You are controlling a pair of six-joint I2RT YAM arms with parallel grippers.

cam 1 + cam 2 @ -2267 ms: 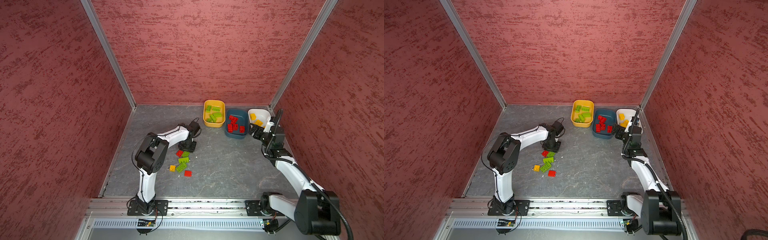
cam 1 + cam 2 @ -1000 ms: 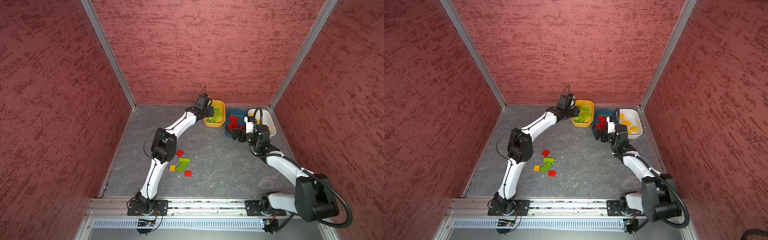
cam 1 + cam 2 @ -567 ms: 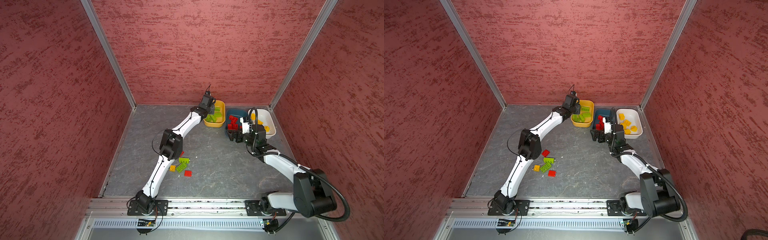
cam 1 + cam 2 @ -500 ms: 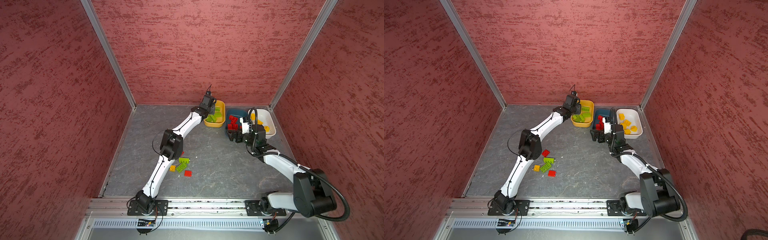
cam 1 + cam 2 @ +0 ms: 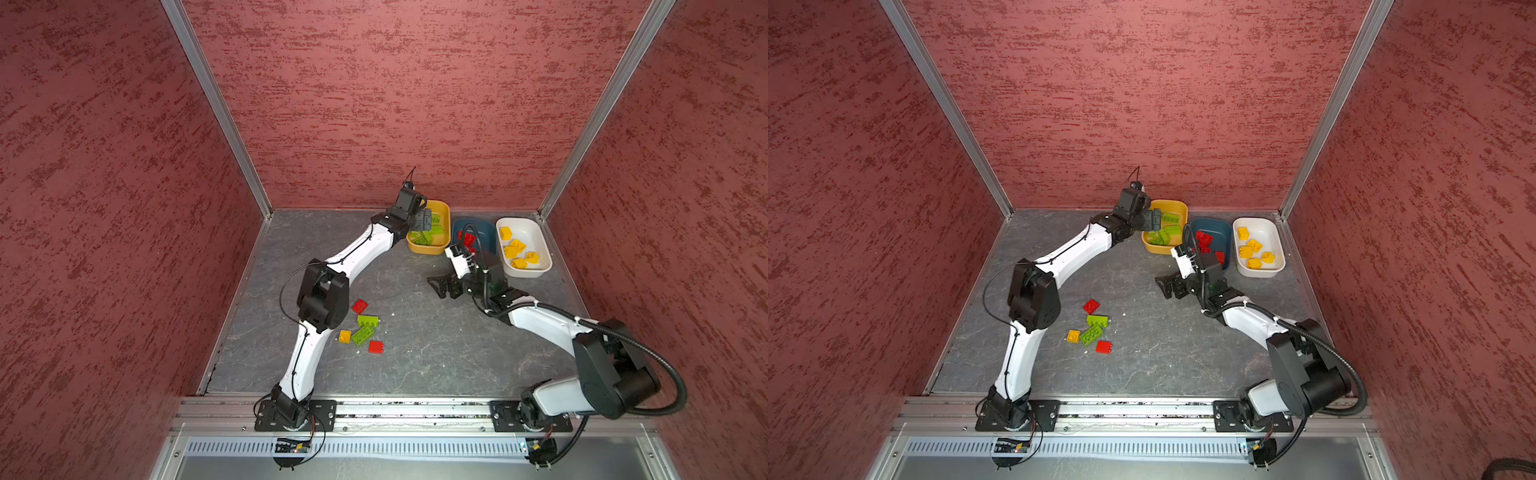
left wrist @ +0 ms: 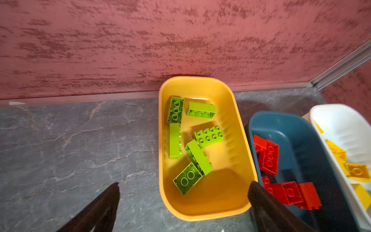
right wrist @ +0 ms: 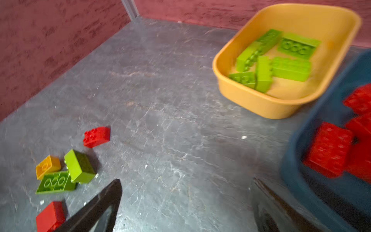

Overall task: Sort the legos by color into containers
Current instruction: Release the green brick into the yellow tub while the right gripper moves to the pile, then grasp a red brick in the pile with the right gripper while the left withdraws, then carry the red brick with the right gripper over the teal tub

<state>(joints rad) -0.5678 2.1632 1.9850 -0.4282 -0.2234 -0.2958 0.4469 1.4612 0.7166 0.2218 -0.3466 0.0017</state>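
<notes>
The yellow-orange container (image 5: pixel 428 250) holds several lime green legos (image 6: pixel 208 135). My left gripper (image 5: pixel 424 220) hangs over its near end, open and empty (image 6: pixel 184 183). Next to it the teal container (image 5: pixel 484 226) holds red legos (image 6: pixel 269 158), and the white container (image 5: pixel 525 272) holds yellow ones (image 5: pixel 517 245). My right gripper (image 5: pixel 442 286) is open and empty above bare floor (image 7: pixel 186 180), in front of the teal container. Loose on the floor lie two red legos (image 5: pixel 360 306) (image 5: pixel 376 346), two green ones (image 5: pixel 368 320) (image 5: pixel 363 335) and a yellow one (image 5: pixel 344 336).
The three containers stand in a row against the back wall (image 5: pixel 415 124), towards the right corner. The left arm's elbow (image 5: pixel 322 295) hangs just left of the loose pile. Red side walls close in the grey floor (image 5: pixel 415 365).
My left arm swung from the floor pile to the yellow-orange container, and its jaws opened there. My right gripper moved, still open, from the white container past the teal one out over the floor.
</notes>
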